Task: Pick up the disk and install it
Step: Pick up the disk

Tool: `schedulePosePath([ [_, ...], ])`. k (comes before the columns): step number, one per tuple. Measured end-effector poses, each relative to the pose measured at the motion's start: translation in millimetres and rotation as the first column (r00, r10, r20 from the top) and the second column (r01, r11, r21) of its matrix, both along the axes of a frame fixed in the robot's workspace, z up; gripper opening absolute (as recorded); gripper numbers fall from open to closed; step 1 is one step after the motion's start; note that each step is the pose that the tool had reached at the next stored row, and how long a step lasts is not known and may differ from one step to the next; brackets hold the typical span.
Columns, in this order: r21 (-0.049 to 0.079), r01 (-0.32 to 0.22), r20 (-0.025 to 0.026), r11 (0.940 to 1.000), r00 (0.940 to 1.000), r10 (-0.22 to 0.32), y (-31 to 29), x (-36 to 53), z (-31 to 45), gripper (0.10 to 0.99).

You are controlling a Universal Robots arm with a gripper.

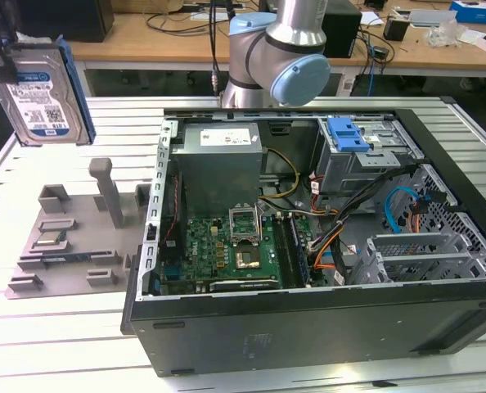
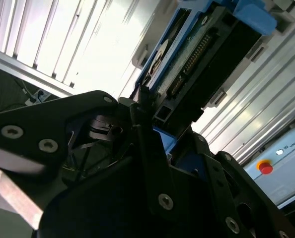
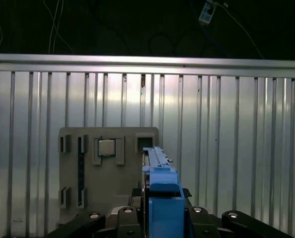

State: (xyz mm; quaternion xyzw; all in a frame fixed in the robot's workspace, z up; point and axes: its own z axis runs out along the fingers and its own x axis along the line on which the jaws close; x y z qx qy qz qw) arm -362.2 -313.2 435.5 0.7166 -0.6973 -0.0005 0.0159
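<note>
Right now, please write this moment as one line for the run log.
hand: shut on disk | disk: in the air, outside computer case | gray tray: on table | case: open, disk not yet inside

- Ribbed aluminium table (image 1: 472, 139); bright glare on its near edge in the exterior view.
- Wooden desk (image 1: 145, 37) beyond the table's far edge, cluttered with cables (image 1: 177, 16) and boxes (image 1: 476, 11).
- Dark gap (image 1: 128, 82) under the desk.
- First wrist view: dark space past the table's edge, wires (image 3: 53, 25) hanging there.
</note>
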Motion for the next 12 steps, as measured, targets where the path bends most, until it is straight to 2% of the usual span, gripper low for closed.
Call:
schedulePosePath([
  [2, -0.001, 0.0, 0.0, 1.0, 1.0, 0.0, 1.6, 0.0, 12.8, 0.369],
  [4, -0.002, 0.0, 0.0, 1.0, 1.0, 0.0, 2.3, 0.0, 19.4, 0.369],
  [6, -0.003, 0.0, 0.0, 1.0, 1.0, 0.0, 3.8, 0.0, 33.4, 0.369],
  [8, -0.003, 0.0, -0.0001, 1.0, 1.0, 0.0, 4.6, 0.0, 43.5, 0.369],
  [11, -0.003, 0.0, 0.0, 1.0, 1.0, 0.0, 5.3, 0.0, 56.1, 0.369],
  [12, -0.003, 0.0, 0.0001, 1.0, 1.0, 0.0, 5.4, 0.0, 58.2, 0.369],
])
